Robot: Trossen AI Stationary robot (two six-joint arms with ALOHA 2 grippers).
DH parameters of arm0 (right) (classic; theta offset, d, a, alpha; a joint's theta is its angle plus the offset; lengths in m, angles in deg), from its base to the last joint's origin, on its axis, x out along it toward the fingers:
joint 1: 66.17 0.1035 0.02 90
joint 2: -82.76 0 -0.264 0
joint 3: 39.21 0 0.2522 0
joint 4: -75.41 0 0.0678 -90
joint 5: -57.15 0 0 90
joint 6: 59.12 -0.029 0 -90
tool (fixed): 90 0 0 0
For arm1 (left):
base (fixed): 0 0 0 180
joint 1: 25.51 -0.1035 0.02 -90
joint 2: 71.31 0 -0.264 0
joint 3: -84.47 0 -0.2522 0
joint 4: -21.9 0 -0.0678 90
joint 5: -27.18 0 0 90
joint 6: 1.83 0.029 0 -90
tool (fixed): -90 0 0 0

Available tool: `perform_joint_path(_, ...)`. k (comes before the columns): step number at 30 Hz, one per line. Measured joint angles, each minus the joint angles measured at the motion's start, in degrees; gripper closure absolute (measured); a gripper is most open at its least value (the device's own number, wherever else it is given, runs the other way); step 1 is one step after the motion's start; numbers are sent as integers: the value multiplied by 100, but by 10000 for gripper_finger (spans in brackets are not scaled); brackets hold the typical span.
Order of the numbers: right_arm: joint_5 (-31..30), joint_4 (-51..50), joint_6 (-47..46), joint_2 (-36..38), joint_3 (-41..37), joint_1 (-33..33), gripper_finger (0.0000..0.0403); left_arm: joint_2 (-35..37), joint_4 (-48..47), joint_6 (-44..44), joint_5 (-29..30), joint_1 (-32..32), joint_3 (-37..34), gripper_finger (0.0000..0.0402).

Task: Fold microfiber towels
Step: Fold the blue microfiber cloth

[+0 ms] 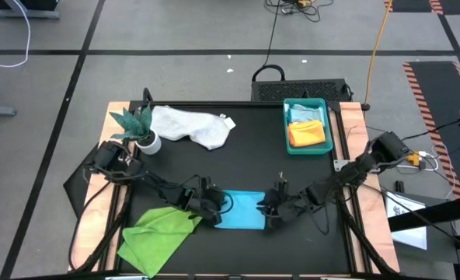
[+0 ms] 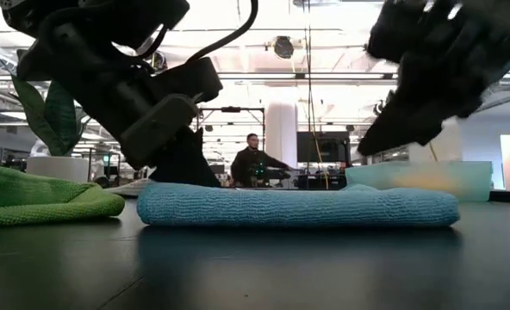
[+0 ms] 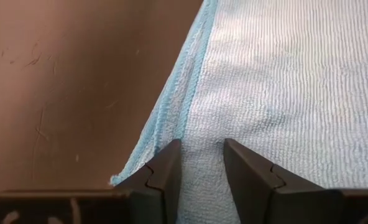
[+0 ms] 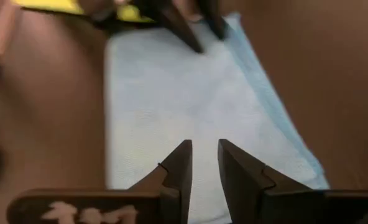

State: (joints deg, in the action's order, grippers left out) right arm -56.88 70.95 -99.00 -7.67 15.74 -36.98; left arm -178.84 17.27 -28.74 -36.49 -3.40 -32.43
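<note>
A bright turquoise-blue towel [image 1: 242, 210] lies folded flat into a rectangle on the black table near its front edge; it also shows in the low view [image 2: 298, 207]. My left gripper [image 1: 213, 208] is at the towel's left end, slightly open, its fingertips on the cloth [image 3: 201, 155]. My right gripper [image 1: 270, 208] is over the towel's right end, narrowly open and raised above the cloth [image 4: 204, 152]. A lime green towel [image 1: 160, 229] lies crumpled at the front left. A white-grey towel [image 1: 191, 124] lies crumpled at the far left. My left gripper rests both fingertips [image 3: 171, 163] on the top layer of the turquoise towel, close to its left end [image 3: 199, 134]. The fingers slant down from the table's left side with a narrow gap between them. The towel lies flat on the table.
A teal tray [image 1: 286, 128] at the far right holds a pale blue towel [image 1: 304, 114] and an orange towel [image 1: 308, 134]. A small plant in a white pot [image 1: 141, 128] stands at the far left. A person shows in the room beyond [image 2: 253, 159].
</note>
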Motion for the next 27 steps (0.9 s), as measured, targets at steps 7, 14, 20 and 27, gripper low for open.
perform_joint_path(7, -193, -773, -494, -369, -7, -219, 338, 2, -187, -116, 44, 27, 0, 279)
perform_joint_path(14, -453, -956, -711, -183, -7, -100, 362, 32, -86, -154, 93, 148, -3, 279)
perform_joint_path(20, -445, 253, -147, -229, -1, 20, 375, 167, 672, 91, 202, 250, 2, 279)
perform_joint_path(27, -447, 162, -354, -655, -4, -64, 376, 18, 757, 260, 202, 150, -8, 279)
